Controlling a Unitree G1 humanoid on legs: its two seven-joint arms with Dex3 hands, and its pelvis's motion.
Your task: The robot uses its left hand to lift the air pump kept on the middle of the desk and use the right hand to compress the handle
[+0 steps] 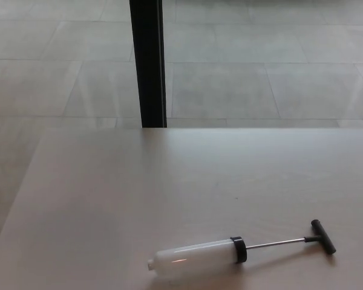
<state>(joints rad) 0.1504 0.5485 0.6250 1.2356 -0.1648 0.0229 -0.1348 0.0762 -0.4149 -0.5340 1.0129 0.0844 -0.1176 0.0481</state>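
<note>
Head view: pale tiled floor (242, 72) fills the far half of the pic, w/ a black vertical post (147, 60) standing just past the counter's far edge, left of centre. Light beige counter (169, 181) takes the near half; its left edge runs diagonally down toward the near left corner.

Air pump (230, 251) lies flat on its side on the counter, near edge, right of centre. Translucent white barrel (193, 257) sits on the left, small nozzle end pointing left, black collar (239, 249) at the barrel's right end. Thin metal rod (275, 243) runs out from the collar to the right & slightly away, pulled well out. Black T-handle (323, 237) caps the rod's far right end, crossways to it, resting on the counter. Faint shadow under barrel & rod.

Neither robot hand shows anywhere in this view, so can't tell about the fingers, open or closed. Nothing touches the pump.
</note>
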